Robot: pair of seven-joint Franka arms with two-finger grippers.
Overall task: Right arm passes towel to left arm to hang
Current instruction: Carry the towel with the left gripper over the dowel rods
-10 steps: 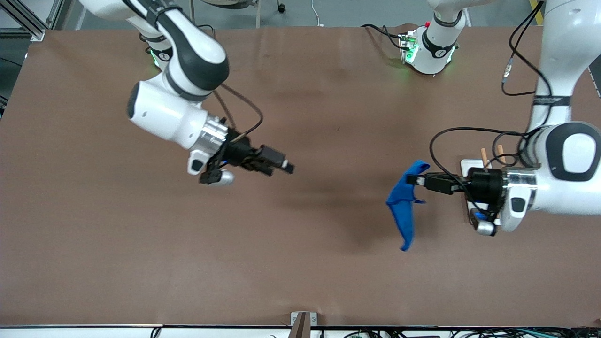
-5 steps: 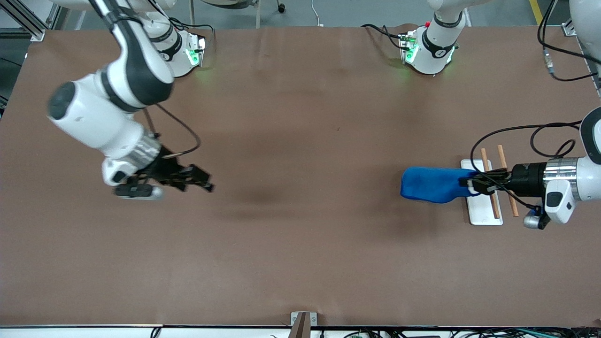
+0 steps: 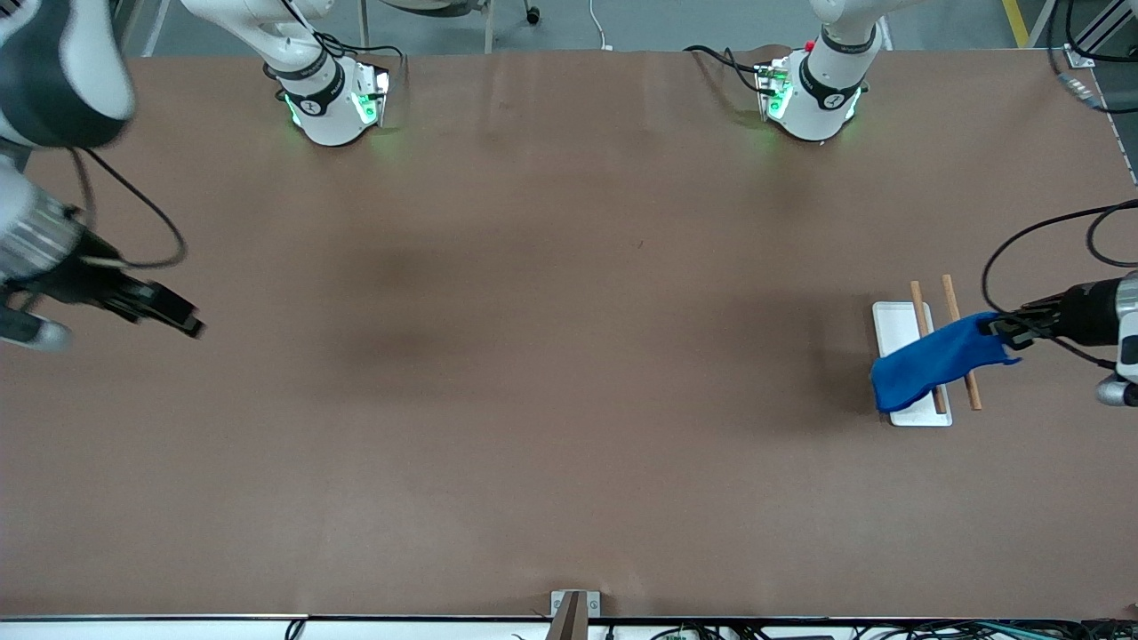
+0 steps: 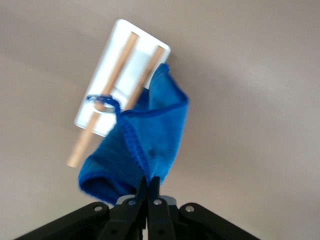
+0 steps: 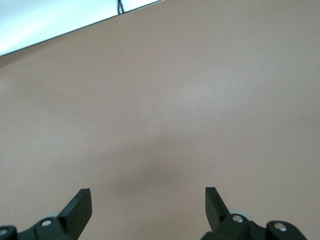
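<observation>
Two end effectors, one towel, one rack on the tabletop.

Item: my left end effector (image 3: 994,330), up in the air over the rack, pinched tight on one edge of the towel (image 3: 933,360). In my left wrist view the fingers (image 4: 148,192) meet with only a fold of blue cloth between them.

Item: my right end effector (image 3: 182,317), over bare tabletop (image 3: 569,400) at the right arm's end, jaws spread wide, holding nothing; that arm is swinging away toward its own side.

Item: rack (image 3: 893,324), a white base carrying two wooden rods, at the left arm's end of the tabletop. Whether the towel touches a rod, I cannot tell.

Item: towel, condition. Bunched, hanging from my grip across both rods. Its long axis runs crosswise to the rods, sloping from the held edge down toward its free end, which points toward the front camera and the table's middle. A loose thread (image 4: 102,98) loops at one corner.

Risks, as I judge them: the grip is on a thin edge, so cloth may slip out. Most of the towel sits to one side of the rods; if I let go like this, it could slide off. The thread may snag a rod.
</observation>
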